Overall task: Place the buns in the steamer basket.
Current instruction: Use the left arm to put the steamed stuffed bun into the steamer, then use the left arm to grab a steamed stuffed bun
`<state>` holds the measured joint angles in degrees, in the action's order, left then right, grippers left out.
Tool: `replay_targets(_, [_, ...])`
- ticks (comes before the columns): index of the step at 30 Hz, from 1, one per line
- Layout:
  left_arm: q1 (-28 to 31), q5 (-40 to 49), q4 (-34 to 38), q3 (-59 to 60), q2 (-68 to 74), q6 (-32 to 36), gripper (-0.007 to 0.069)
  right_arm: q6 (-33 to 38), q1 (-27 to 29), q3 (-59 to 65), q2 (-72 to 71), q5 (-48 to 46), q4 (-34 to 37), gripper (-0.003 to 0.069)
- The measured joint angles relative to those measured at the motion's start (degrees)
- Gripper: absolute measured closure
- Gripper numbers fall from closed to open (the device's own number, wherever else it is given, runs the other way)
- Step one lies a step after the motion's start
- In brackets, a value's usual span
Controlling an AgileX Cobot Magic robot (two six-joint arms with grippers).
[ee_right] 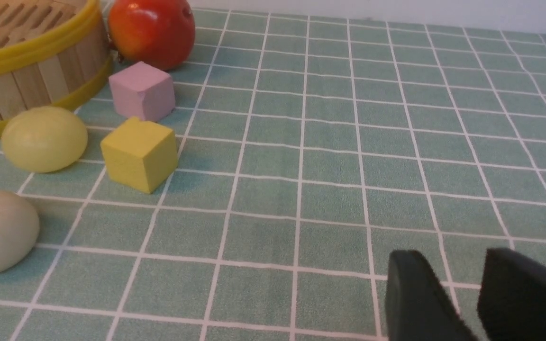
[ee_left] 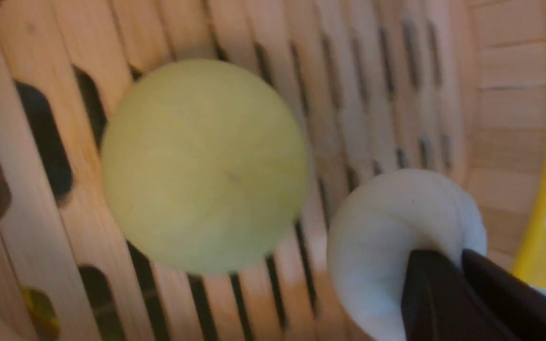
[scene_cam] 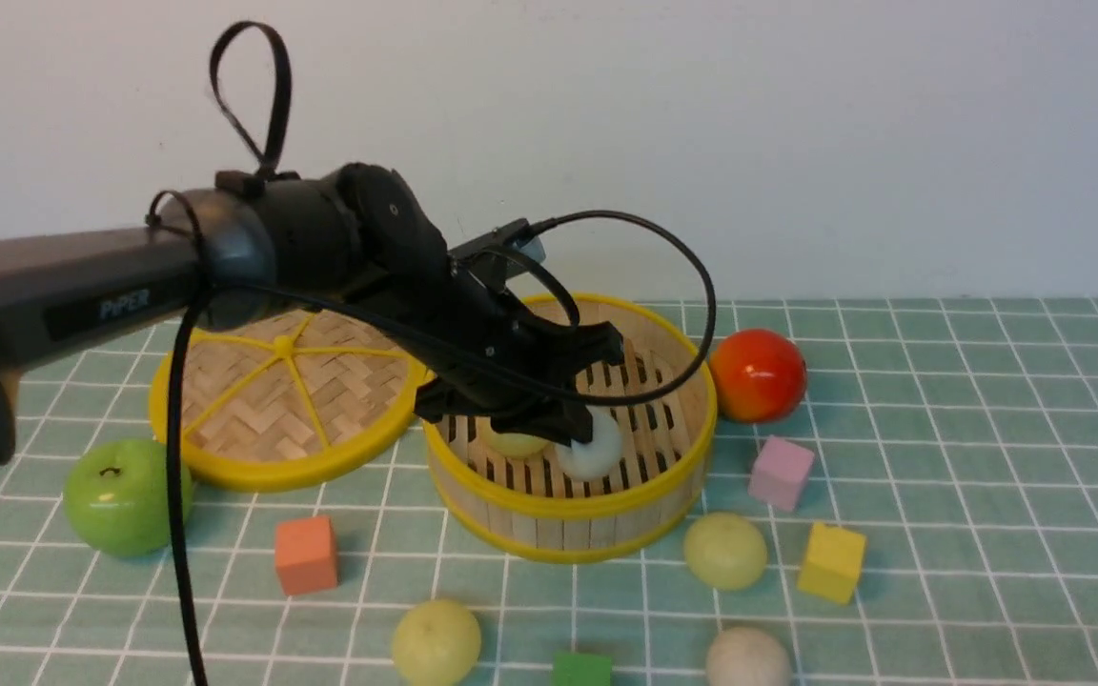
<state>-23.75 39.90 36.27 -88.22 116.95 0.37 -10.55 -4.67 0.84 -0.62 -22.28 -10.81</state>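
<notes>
Pale wall (scene_cam: 797, 114) fills the background, and below it a tabletop is covered by a green cloth (scene_cam: 987, 457) with a white grid. On the cloth are set a green apple (scene_cam: 125, 495) at the lower left, a red fruit (scene_cam: 757, 374) right of centre, a flat woven lid (scene_cam: 273, 472) at left centre, and four small blocks: orange block (scene_cam: 306, 554), pink block (scene_cam: 782, 472), yellow block (scene_cam: 831, 562) and green block (scene_cam: 580, 670).

The steamer basket (scene_cam: 549, 510) is placed at the centre of the front view, just right of the lid. Its walls are built of upright wooden strips, its rims are yellow, and its bottom is slatted with dark slots.

Inside it a yellow-green bun (scene_cam: 514, 443) is seen on the slats, with a white bun (scene_cam: 597, 455) just beside it to the right. The yellow-green bun is smooth and round.

The left gripper (scene_cam: 579, 431) is held down inside the basket, its jaws closed on the edge of the white bun, which is dented there.

In front of the basket, on the cloth, are found a second yellow-green bun (scene_cam: 724, 550), a third yellow-green bun (scene_cam: 436, 642) and an off-white bun (scene_cam: 747, 659) at the bottom edge.

The right gripper (ee_right: 455, 265) is shown only in its wrist view, low over bare cloth, fingers parted with nothing between them.
</notes>
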Motion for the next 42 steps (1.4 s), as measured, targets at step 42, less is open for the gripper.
replay_targets(42, [-7.72,7.84,-17.08,25.98,-25.98,-1.04,0.0387,0.0,0.0,0.0,0.0,0.0,0.0,0.042])
